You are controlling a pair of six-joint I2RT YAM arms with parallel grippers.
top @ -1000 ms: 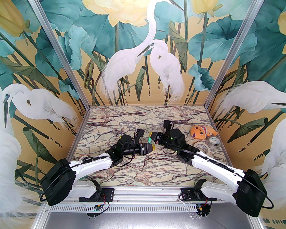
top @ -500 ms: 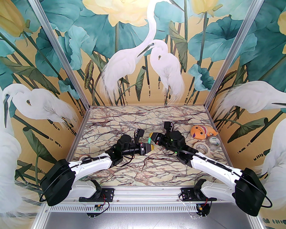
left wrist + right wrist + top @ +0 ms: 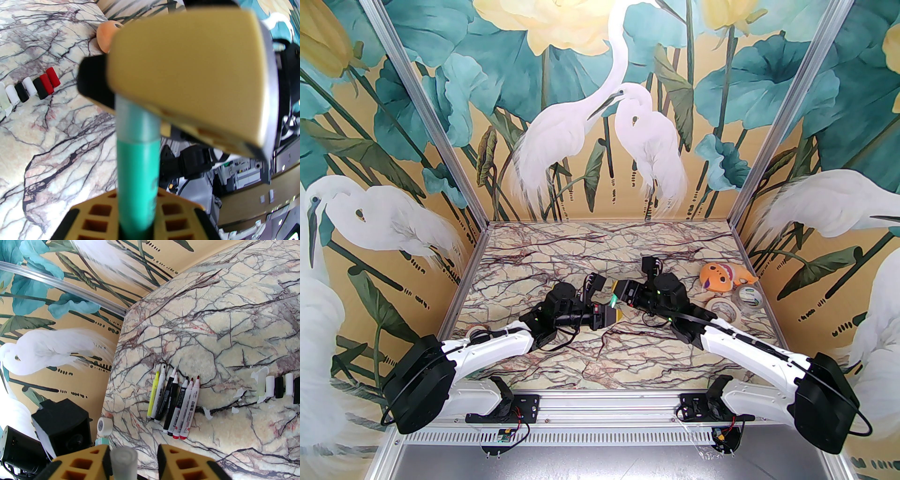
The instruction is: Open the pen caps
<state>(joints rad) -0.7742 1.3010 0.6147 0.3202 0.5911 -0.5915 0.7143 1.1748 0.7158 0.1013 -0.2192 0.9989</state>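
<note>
Mid-table, a green pen [image 3: 611, 298] spans the two grippers. My left gripper [image 3: 615, 313] is shut on its green barrel [image 3: 137, 178]. The pen's translucent grey cap [image 3: 137, 121] runs into my right gripper [image 3: 617, 289], which is shut on that cap [image 3: 123, 461]. A row of loose pen caps [image 3: 37, 86] in red, black, white and pale green lies on the marble, and part of this row of caps [image 3: 274, 386] shows far right in the right wrist view. Several uncapped pens [image 3: 173, 401] lie side by side to their left.
An orange fish toy [image 3: 722, 276] and two tape rolls [image 3: 733, 302] sit at the right of the table. A small white roll [image 3: 104, 426] lies near the left edge. Torn white scraps [image 3: 207, 413] lie between pens and caps. Patterned walls enclose three sides.
The two grippers have drawn slightly closer together at mid-table, and the left wrist has turned a little. The green pen stays between them.
</note>
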